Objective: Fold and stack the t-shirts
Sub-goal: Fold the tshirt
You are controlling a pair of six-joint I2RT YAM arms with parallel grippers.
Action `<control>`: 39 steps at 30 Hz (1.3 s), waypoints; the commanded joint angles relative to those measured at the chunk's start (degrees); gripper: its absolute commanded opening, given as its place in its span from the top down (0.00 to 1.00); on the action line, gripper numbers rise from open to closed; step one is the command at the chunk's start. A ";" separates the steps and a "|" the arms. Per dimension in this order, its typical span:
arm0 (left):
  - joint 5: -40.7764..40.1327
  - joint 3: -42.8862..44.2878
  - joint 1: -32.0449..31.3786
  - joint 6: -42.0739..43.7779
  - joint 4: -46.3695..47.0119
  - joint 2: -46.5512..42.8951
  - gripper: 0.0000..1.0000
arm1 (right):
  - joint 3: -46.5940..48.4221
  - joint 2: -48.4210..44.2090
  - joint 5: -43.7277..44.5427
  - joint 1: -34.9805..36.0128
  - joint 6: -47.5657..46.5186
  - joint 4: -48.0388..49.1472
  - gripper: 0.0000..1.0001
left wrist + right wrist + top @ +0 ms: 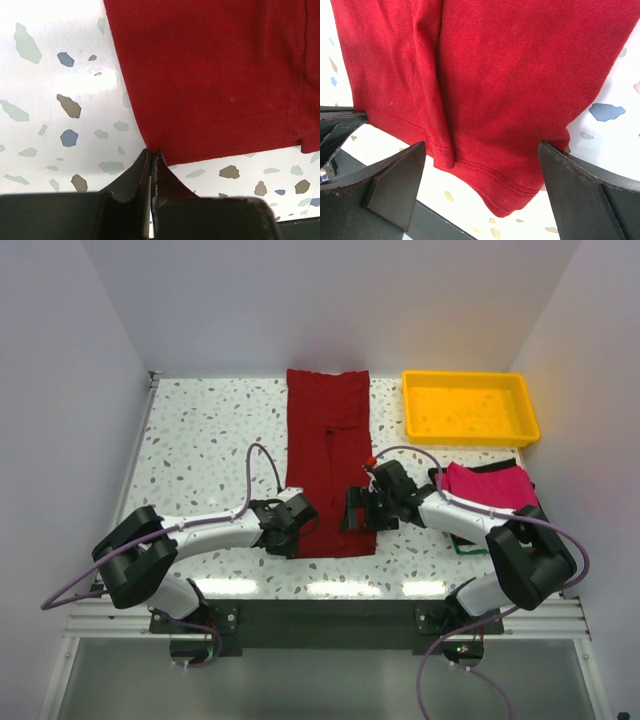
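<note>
Starting the end-to-end fold of the maroon shirt (328,440), a long strip on the tabletop (210,440) from 12 to 6 o'clock. Pinching its 7 o'clock hem corner with pressed-together left fingers (131,180); straddling the 5 o'clock corner with right fingers (395,180) spread wide. Next, likely: closing those, carrying both corners toward 12. Open room at 9; pink shirt (490,486) at 3, tray (470,440) at 1.
</note>
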 commanded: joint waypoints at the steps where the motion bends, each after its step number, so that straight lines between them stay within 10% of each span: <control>1: -2.34 -2.49 -0.08 -2.08 -3.09 -1.51 1.00 | -1.51 1.99 2.99 0.08 -0.92 -3.62 0.01; 23: 2.49 -10.32 2.03 -4.71 5.00 -8.45 1.00 | 0.69 -13.18 -0.70 2.19 -6.72 -12.66 0.01; 39: 4.34 -14.89 2.12 -5.59 7.99 -11.88 1.00 | -7.66 -15.24 3.96 2.19 8.05 -8.37 0.01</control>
